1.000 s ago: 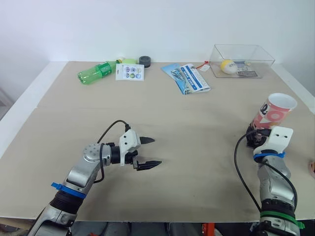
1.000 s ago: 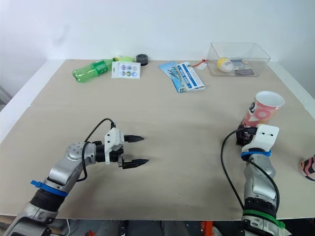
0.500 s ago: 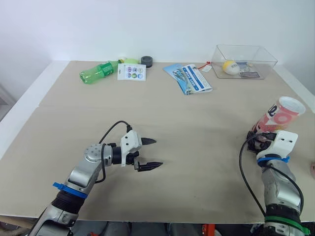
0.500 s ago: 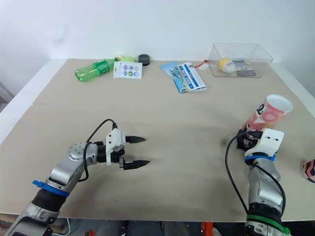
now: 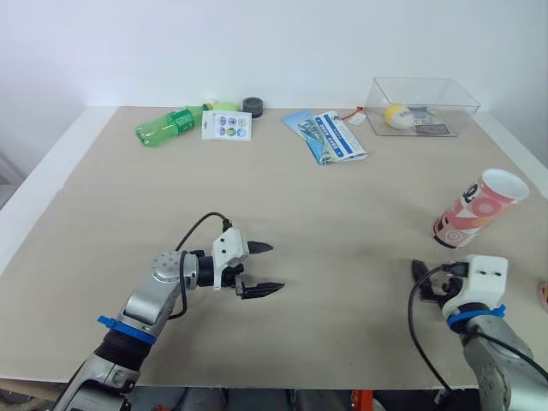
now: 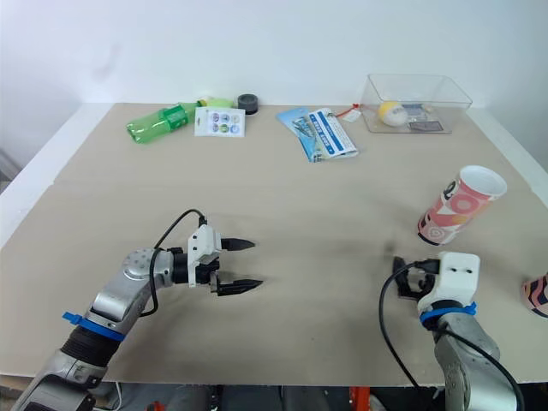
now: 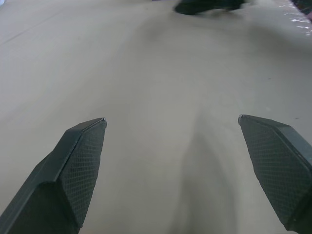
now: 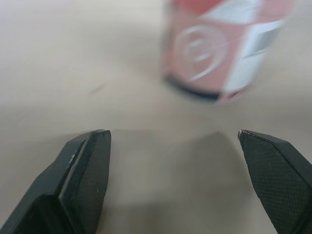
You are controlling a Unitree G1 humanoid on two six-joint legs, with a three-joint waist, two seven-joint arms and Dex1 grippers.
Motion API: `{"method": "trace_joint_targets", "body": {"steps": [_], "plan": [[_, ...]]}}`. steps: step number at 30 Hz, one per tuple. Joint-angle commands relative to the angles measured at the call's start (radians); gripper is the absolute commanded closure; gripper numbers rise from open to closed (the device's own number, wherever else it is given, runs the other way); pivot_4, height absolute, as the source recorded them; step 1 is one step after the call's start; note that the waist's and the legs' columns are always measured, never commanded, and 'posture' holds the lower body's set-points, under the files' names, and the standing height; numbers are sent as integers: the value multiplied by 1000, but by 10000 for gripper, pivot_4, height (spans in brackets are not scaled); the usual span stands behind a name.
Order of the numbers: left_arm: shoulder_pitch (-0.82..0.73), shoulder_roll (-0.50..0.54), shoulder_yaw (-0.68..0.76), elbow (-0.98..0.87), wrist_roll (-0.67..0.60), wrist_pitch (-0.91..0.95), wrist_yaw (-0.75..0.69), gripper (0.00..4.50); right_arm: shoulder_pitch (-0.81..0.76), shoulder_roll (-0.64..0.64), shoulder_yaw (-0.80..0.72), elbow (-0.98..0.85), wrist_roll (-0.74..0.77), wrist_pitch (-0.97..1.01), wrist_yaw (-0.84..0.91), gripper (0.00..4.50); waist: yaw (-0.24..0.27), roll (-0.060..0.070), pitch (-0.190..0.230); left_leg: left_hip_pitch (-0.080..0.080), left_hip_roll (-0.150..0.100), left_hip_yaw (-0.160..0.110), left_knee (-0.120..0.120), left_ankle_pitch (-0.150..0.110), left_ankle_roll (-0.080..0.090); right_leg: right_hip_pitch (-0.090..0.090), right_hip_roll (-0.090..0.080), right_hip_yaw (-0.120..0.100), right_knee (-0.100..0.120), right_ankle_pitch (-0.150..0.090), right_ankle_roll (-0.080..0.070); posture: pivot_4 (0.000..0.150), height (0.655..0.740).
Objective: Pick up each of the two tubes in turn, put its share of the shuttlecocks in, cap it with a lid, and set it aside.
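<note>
A pink and red patterned tube (image 5: 476, 208) stands on the table at the right with its open mouth up; the right wrist view shows its base (image 8: 219, 53) ahead. My right gripper (image 5: 421, 281) hovers open just in front of it, nearer to me, and holds nothing. Its fingers (image 8: 83, 165) are spread wide and apart from the tube. My left gripper (image 5: 274, 267) is open over bare table left of centre, empty, pointing right. A second pink patterned object (image 6: 538, 295) is cut off by the right edge.
Along the far edge lie a green bottle (image 5: 167, 127), a white card (image 5: 227, 125), a dark grey roll (image 5: 252, 106) and blue leaflets (image 5: 325, 135). A clear box (image 5: 421, 104) holding a yellow ball stands at the far right.
My right gripper was shut on the tube's base. It has let go and drawn back toward me, and the tube now stands alone. The left gripper has barely moved.
</note>
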Motion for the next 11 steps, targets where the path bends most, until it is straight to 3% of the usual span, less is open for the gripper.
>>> {"method": "trace_joint_targets", "body": {"steps": [1, 4, 6, 11], "plan": [[-6, -1, 20, -2, 12, -17, 26, 0, 17, -55, 112, -47, 55, -187, 310, 377, -5, -1, 1, 1, 0, 0, 0, 0, 0, 0, 0, 0, 0, 0, 0, 1500, 7400], [5, 1, 23, -8, 20, -19, 45, 0, -23, -89, 148, 26, 142, -262, 535, 377, -1, -1, 1, 1, 1, 0, 0, 0, 0, 1, 1, 0, 0, 1, 0, 1500, 7400], [18, 6, 30, -15, 20, -11, 58, 0, -86, -131, 199, 120, 124, -352, 685, 377, 0, -2, 2, 1, 0, 0, 0, 0, 0, 1, 0, -1, 0, 1, 0, 1500, 7400], [63, 30, 62, -26, 34, -21, 98, 0, -348, -164, 272, 478, 92, -477, 919, 377, -2, -7, 5, 2, 0, 1, 0, 0, 0, 2, -1, -1, -1, 2, 0, 1500, 7400]]}}
